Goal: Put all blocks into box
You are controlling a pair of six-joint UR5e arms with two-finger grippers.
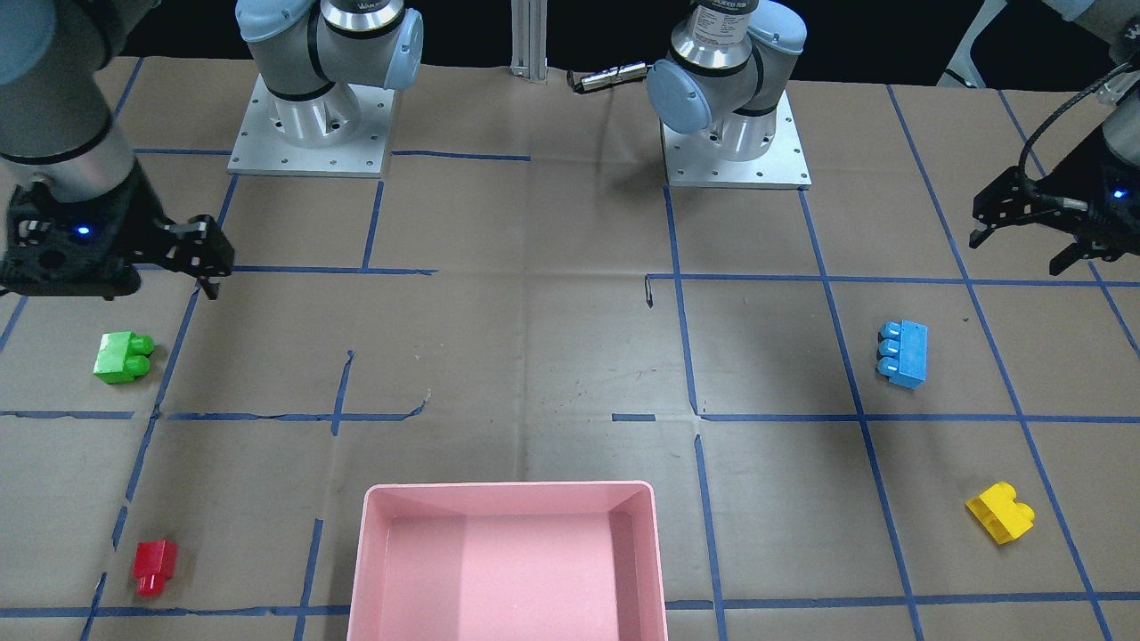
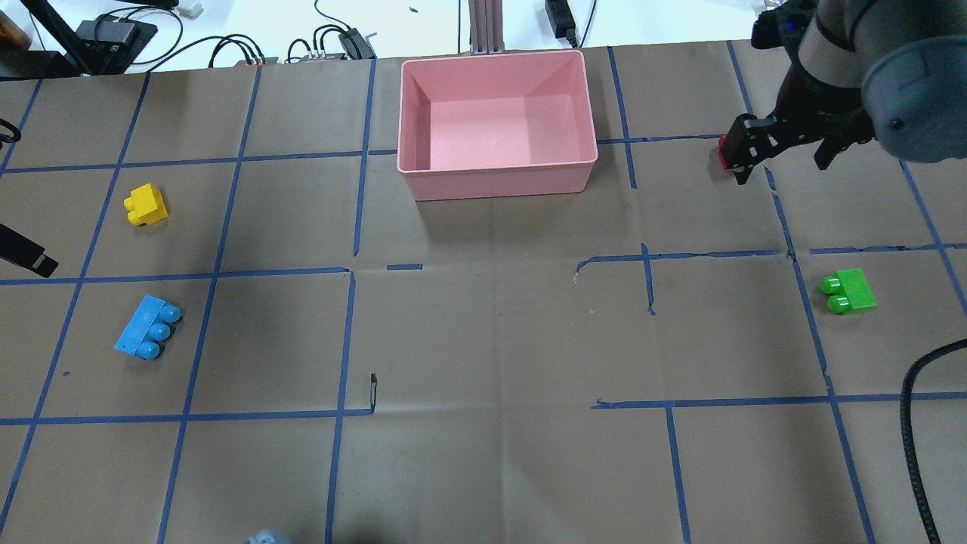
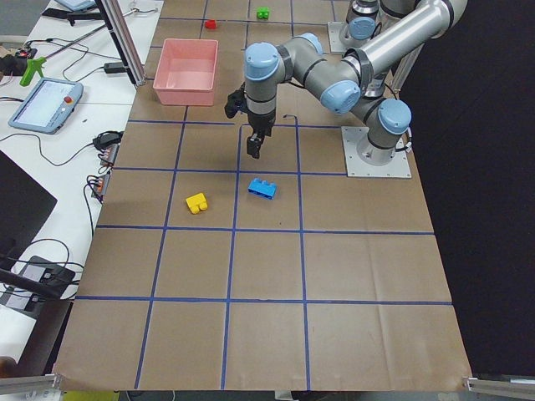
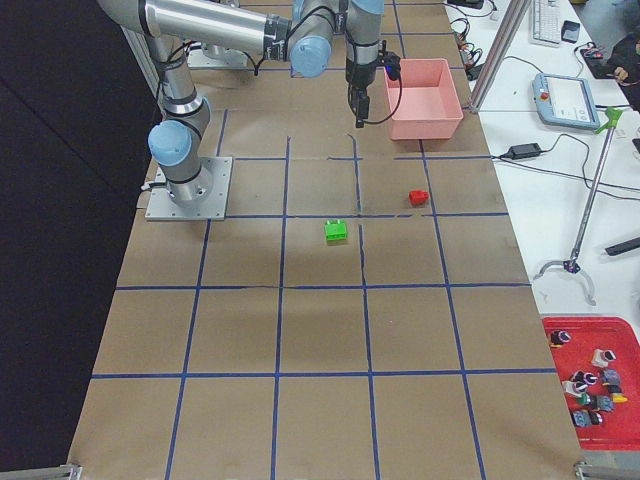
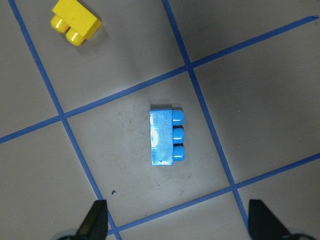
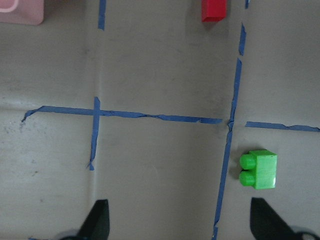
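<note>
Slippage is judged the main risk. The light blue brick (image 5: 165,136) is laid on its side at the table's left with its studs pointing sideways, so if it were pinched across those rounded studs it could be twisted or squeezed out. On the right, the green brick (image 6: 259,170) is seen nearly under one finger of the right gripper (image 6: 180,225) and not between the two. It could be struck or pushed aside by a straight descent. A clash over the pink box (image 2: 498,177) could also be caused if both arms were carried there at once.

The left gripper (image 5: 180,227) is held well above the table and pointed straight down, with its fingers spread wide and nothing gripped. The blue brick is framed just ahead of it. The right gripper is likewise pointed down, spread and empty, and is hung between the green brick and the red brick (image 6: 214,10). The yellow brick (image 5: 75,21) is left beyond the blue one. The box, at the far middle, is seen to hold nothing.
</note>
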